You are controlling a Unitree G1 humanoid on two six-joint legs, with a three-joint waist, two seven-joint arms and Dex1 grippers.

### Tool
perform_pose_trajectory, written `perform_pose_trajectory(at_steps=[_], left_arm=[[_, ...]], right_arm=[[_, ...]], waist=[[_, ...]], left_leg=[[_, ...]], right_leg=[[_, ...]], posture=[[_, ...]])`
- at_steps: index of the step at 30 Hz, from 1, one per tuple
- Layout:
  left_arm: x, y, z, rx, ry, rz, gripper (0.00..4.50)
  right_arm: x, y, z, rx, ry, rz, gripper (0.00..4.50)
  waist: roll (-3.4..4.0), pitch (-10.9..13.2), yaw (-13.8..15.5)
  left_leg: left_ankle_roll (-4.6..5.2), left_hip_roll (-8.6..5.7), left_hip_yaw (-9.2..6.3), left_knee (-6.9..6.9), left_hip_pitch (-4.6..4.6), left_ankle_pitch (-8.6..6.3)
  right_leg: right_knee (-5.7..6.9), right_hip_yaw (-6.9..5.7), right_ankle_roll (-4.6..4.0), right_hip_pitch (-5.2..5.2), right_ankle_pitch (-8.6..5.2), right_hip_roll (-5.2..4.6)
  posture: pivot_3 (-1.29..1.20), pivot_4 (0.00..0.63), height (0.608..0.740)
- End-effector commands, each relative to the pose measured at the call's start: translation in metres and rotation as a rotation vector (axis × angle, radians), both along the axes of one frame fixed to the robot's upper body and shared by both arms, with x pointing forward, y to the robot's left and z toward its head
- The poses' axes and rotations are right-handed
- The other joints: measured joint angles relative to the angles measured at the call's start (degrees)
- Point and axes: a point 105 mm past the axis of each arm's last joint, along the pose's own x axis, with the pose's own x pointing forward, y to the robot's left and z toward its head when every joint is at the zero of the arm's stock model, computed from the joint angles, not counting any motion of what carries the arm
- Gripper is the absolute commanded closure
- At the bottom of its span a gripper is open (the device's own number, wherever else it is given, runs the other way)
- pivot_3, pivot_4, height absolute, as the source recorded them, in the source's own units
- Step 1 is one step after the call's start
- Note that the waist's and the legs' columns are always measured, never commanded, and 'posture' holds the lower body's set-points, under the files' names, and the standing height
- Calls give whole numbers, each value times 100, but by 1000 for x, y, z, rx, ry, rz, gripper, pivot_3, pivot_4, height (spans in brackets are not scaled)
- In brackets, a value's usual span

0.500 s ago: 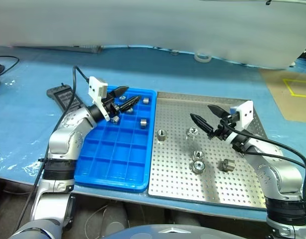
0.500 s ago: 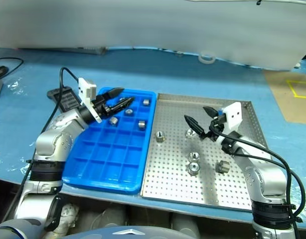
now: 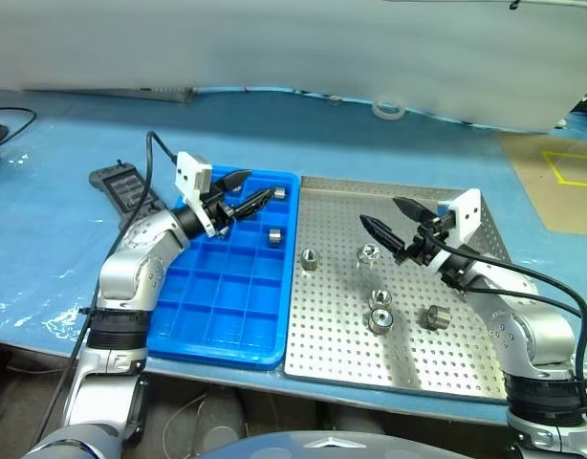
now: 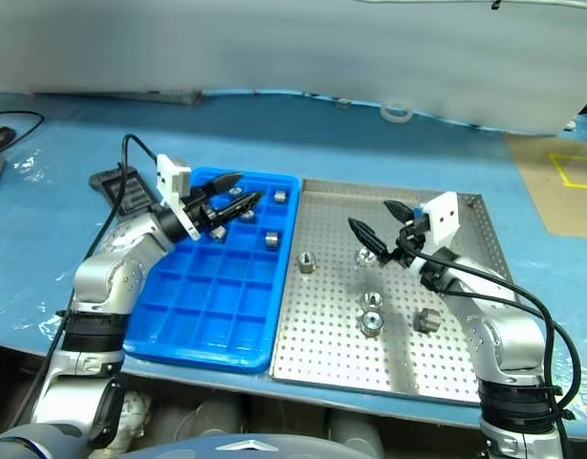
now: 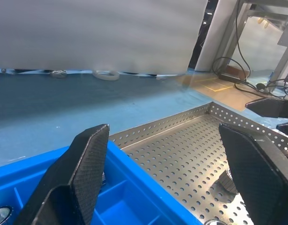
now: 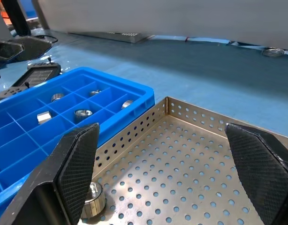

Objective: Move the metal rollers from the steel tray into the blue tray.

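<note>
Metal rollers, short shiny silver-grey cylinders [image 3: 379, 318], lie scattered on the big square perforated steel tray [image 3: 418, 359], and a few sit in far cells of the bright blue gridded plastic tray [image 3: 217, 316] beside it on the blue-covered worktop [image 3: 54, 239]. Nearest them, the right claw [image 3: 388, 222] hangs wide and empty above the tray's far half, close over one roller [image 3: 370, 252]. The left claw [image 3: 249, 187], also wide and empty, hovers over the blue tray's far cells. To pick well, the right claw should probably drop straight, straddle that roller squarely, then close.
</note>
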Motion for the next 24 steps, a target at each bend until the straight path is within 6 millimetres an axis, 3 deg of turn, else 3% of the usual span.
perform_pose_trajectory(at_steps=[1,7,14,19,24], left_arm=[[-6,-2,12,-7,-58,-3,541],[-9,3,19,-24,-71,-9,541],[-17,1,7,4,-19,-40,541],[-18,-7,4,44,4,-90,541],[-4,-33,18,88,-23,-172,541]], right_arm=[[2,0,11,-23,-46,22,0],[5,-5,17,-53,-52,36,0],[-1,-8,14,-53,-47,14,0],[-10,-5,5,-52,-26,6,0],[-7,-13,6,-50,-33,-35,0]], waist=[[0,0,6],[1,1,77],[1,1,121],[2,1,113],[2,3,118]], left_leg=[[0,1,0,0,0,0],[0,-1,1,0,-2,0],[0,0,2,-2,-1,0],[0,0,3,-2,-1,0],[0,-1,5,0,-1,7]], right_leg=[[0,-2,0,0,0,1],[-1,-3,0,1,0,-1],[-1,-4,0,1,0,0],[-1,-3,0,0,0,1],[-2,-1,0,1,0,0]], posture=[[14,150,740],[7,150,740],[-43,150,740],[-69,150,740],[-73,150,740]])
